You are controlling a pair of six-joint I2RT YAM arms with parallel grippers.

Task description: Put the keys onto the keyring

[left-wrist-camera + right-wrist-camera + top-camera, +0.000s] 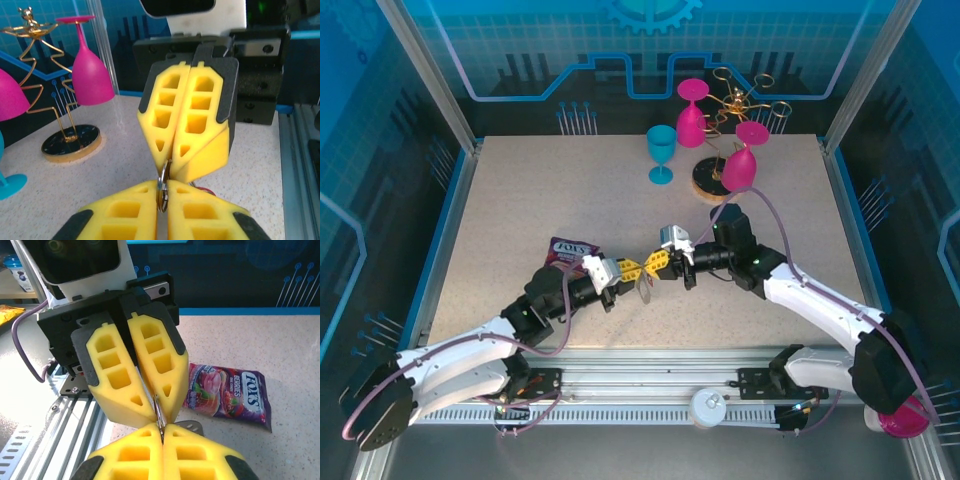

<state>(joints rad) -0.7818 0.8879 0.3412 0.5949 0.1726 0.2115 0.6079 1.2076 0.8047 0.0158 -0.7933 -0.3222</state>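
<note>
at centre, left end effector [634, 269] meets right one [653, 264]

Snack packet [570, 250] lies beside the left end effector [628, 268]; glass rack [705, 176] stands well back.

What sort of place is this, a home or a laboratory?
Probably a robot laboratory cell or demonstration booth: a silver aluminium frame holds blue circuit-patterned wall panels around a speckled beige tabletop, and two white-and-black robot arms are bolted to its near rail.

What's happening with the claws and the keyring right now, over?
Left claw opening to let go of keyring. Right claw shut on it, tip to tip. Snack packet aside, nothing blocking.
</note>
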